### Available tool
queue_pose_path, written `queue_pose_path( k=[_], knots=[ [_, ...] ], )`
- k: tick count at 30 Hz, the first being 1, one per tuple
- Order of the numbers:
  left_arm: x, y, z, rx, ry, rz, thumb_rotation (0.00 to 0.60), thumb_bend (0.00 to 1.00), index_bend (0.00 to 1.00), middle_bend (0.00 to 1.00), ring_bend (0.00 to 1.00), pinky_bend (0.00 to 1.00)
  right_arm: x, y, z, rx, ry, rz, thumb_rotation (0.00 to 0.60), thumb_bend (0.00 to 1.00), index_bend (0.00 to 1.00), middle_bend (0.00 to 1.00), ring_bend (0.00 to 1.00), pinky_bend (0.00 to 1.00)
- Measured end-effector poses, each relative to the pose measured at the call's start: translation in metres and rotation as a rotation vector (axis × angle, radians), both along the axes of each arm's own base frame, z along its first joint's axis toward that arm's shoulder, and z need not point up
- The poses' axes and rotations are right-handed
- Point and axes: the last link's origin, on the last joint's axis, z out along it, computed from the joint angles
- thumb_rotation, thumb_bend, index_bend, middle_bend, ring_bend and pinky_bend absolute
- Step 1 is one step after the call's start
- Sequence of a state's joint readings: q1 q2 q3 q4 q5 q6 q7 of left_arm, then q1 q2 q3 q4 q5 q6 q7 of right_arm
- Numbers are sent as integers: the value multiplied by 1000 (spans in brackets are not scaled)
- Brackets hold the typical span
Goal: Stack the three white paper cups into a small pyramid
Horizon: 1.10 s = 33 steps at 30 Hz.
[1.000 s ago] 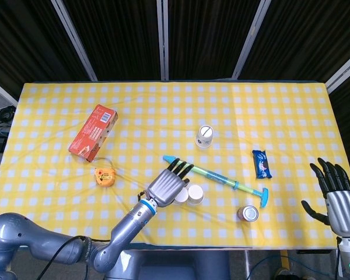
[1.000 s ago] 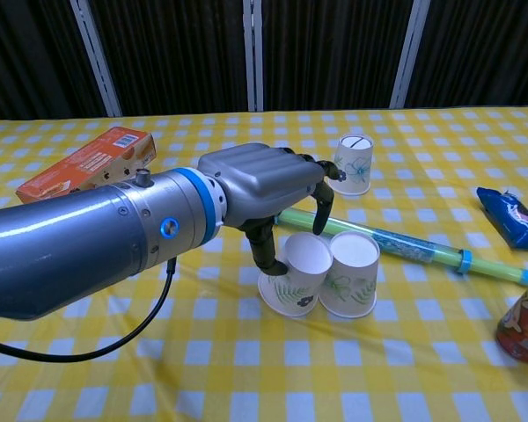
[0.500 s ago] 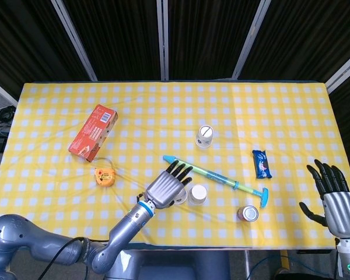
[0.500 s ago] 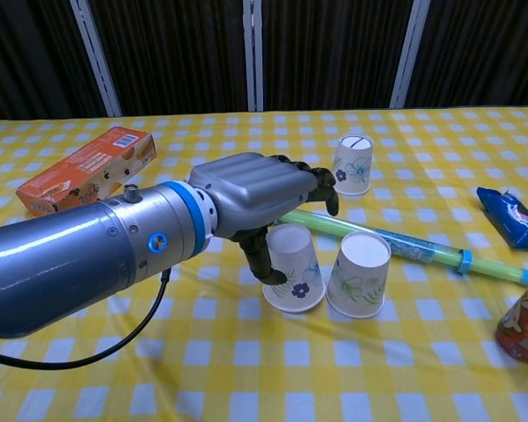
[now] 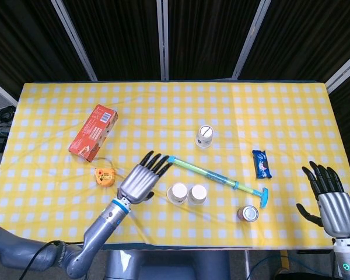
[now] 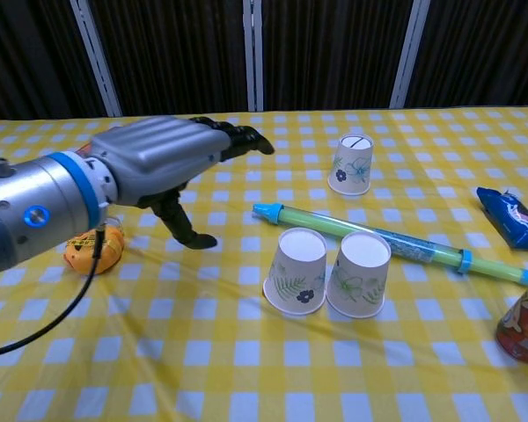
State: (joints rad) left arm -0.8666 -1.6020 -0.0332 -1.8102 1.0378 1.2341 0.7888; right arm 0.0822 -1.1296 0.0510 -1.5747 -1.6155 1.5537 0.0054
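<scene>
Withdrawn left from the paired cups [image 6: 330, 272], left hand [image 6: 163, 158] hovers spread, empty, over yellow-checked tablecloth [image 5: 280, 111].

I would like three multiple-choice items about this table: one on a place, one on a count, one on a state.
1. The third paper cup stands:
A. beyond the green tube, away from the pair
B. on top of the pair
C. beside the red box

2. Cups side by side in front of the tube:
A. one
B. two
C. three

3. The left hand is:
A. gripping a cup
B. holding nothing, fingers apart
C. pressing the tube

Answers: 1 A, it stands alone past the tube. 2 B, left cup and right cup. 3 B, nothing lies in it.
</scene>
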Motion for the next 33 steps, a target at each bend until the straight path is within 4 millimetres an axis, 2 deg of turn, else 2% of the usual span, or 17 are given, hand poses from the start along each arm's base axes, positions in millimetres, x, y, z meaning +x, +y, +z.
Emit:
queue_pose_path(
  k=[6,13,17,21,25,33],
  knots=[
    [-58,-14,49,128,-10,66,600,213,0,0,0,0,2,-2,-8,11,29,-1,600,133,48,0,0,0],
    [-137,-54,105,255,-69,184,600,209,0,0,0,0,10,-18,-16,15,34,-13,600,133,48,0,0,0],
    [-168,-77,129,283,-78,222,600,210,0,0,0,0,28,-37,-21,37,31,6,600,133,48,0,0,0],
    [-180,-87,143,301,-74,231,600,209,0,0,0,0,55,-64,-25,65,39,35,600,134,59,0,0,0],
    [-182,-86,152,315,-102,227,600,210,0,0,0,0,80,-94,-34,114,39,48,600,134,116,0,0,0],
    [-187,-80,156,311,-112,243,600,210,0,0,0,0,128,-151,-65,226,34,42,600,134,232,0,0,21]
  ],
)
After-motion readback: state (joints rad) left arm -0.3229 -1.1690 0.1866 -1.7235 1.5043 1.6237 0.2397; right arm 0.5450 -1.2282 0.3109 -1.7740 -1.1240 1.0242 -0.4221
